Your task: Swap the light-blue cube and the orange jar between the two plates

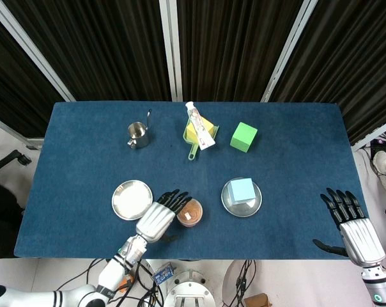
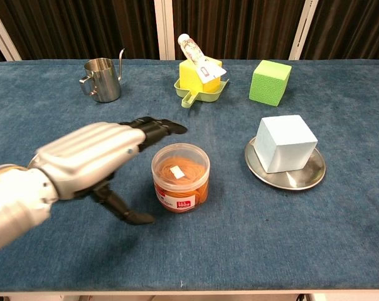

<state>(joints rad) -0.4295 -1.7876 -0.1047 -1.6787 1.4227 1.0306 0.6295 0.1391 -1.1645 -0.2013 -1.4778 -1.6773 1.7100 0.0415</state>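
Observation:
The orange jar (image 1: pixel 189 212) (image 2: pixel 180 177) stands on the blue cloth between the two plates. My left hand (image 1: pixel 157 219) (image 2: pixel 92 157) hovers just left of it, open, fingers stretched toward the jar's rim and thumb low beside it, not gripping. The light-blue cube (image 1: pixel 242 190) (image 2: pixel 285 143) sits on the right steel plate (image 1: pixel 231 203) (image 2: pixel 300 178). The left steel plate (image 1: pixel 131 199) lies bare in the head view; the chest view hides it behind my left hand. My right hand (image 1: pixel 354 226) is open off the table's right front corner, seen only in the head view.
At the back stand a steel pitcher (image 1: pixel 138 135) (image 2: pixel 102 79), a yellow-green tray (image 1: pixel 194 138) (image 2: pixel 201 91) holding a yellow block and a white tube, and a green cube (image 1: pixel 243 137) (image 2: pixel 270 81). Dark curtains hang behind the table.

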